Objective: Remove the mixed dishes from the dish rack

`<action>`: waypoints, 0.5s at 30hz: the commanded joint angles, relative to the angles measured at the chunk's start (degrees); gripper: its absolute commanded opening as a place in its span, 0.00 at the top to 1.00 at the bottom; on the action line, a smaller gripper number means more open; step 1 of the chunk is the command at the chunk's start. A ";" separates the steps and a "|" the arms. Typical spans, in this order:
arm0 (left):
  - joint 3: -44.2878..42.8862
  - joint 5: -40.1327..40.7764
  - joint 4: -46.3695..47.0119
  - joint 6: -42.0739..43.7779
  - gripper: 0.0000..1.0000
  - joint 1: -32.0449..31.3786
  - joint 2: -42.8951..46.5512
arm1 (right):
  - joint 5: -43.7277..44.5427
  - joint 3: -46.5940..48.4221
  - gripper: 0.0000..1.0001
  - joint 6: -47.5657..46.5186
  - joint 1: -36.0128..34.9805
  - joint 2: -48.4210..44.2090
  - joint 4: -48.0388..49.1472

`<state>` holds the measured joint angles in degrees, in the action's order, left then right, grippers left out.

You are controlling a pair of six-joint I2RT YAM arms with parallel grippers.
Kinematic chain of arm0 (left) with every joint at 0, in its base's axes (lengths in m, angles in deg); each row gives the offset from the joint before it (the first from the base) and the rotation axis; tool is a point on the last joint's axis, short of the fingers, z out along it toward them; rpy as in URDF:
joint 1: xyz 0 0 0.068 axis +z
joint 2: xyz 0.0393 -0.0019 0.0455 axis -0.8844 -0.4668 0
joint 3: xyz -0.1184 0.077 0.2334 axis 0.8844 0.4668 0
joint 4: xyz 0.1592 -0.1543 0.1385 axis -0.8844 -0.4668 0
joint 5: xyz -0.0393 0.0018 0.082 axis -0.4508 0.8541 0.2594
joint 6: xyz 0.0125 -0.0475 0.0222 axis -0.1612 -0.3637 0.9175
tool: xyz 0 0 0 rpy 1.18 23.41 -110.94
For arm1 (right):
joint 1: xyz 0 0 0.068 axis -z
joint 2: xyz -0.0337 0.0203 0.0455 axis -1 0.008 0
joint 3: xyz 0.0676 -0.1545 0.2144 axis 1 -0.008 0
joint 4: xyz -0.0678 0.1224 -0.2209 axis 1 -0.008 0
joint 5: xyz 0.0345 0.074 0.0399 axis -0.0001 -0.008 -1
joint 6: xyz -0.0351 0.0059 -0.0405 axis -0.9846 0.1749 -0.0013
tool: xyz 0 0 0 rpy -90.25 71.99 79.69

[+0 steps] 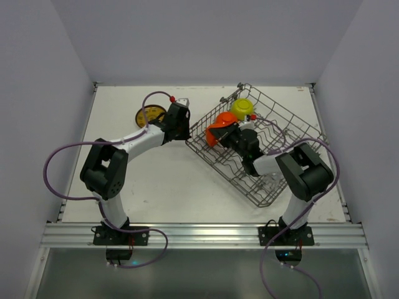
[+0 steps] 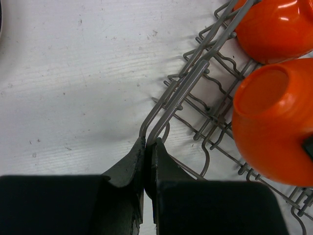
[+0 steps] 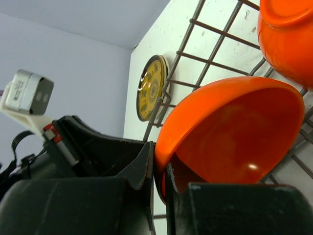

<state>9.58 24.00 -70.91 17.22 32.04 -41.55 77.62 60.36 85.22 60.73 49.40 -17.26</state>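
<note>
Grey wire dish rack [image 1: 283, 124] sits skewed, its rim corner pinched in the left pincer [image 2: 149, 149]. A glossy orange bowl [image 3: 234, 132] is tilted, rim clamped in the right pincer [image 3: 159, 171]; second orange bowl [image 3: 288, 39] just beyond it, yellow-green bowl [image 1: 242, 109] farther on; patterned plate [image 1: 150, 115] lies flat beyond the left pincer

2 orange bowls [image 2: 274, 122] | 1 yellow bowl [image 1: 242, 108] | 1 plate [image 3: 150, 89] | 1 rack [image 1: 274, 122]

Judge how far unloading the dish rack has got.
Done: the patterned plate lies on the table. In hand: the right gripper grips one orange bowl while the left gripper pinches the dish rack rim. Remaining: the second orange bowl and yellow-green bowl, in the rack.
</note>
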 commanded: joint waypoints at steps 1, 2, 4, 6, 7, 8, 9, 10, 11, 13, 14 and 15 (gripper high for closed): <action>-1.45 1.76 1.77 -1.48 1.00 0.51 1.66 | 0.39 -1.64 1.00 -5.67 0.17 -9.65 3.93; -1.53 1.76 1.77 -1.48 1.00 0.60 1.83 | 0.30 -1.91 1.00 -6.55 0.08 -11.07 3.05; -1.53 1.84 1.69 -1.48 1.00 0.60 1.92 | -0.13 -2.44 1.00 -8.75 0.17 -15.10 0.42; -1.45 1.84 1.69 -1.48 1.00 0.60 1.92 | -1.88 -2.70 1.00 -10.50 0.17 -17.49 -1.78; -1.36 1.84 1.69 -1.48 1.00 0.60 1.92 | -2.94 -2.70 1.00 -11.38 0.08 -18.81 -4.06; -1.45 1.84 1.69 -1.48 1.00 0.51 1.92 | -4.17 -2.44 1.00 -12.00 0.08 -21.08 -5.91; -1.45 1.84 1.51 -1.48 1.00 0.60 1.84 | -7.14 -1.22 1.00 -14.27 0.08 -22.32 -8.62; -1.62 1.84 1.51 -1.48 1.00 0.60 1.92 | -8.65 -0.34 1.00 -16.12 -0.27 -23.64 -14.39; -1.62 1.93 1.42 -1.48 1.00 0.60 1.84 | -9.62 0.63 1.00 -18.31 -0.62 -26.26 -18.37; -1.97 2.02 1.16 -1.48 1.00 0.51 1.84 | -9.89 3.97 1.00 -26.04 -2.72 -29.26 -31.02; -2.15 1.93 0.90 -1.57 1.00 0.60 1.84 | -9.28 5.37 1.00 -28.85 -3.60 -32.41 -34.72; -2.24 1.84 0.81 -1.57 1.00 0.60 1.84 | -8.49 6.08 1.00 -33.32 -4.48 -33.92 -38.67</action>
<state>9.55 23.96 -70.95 17.22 32.04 -41.44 70.62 61.41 66.03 58.71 21.56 -41.65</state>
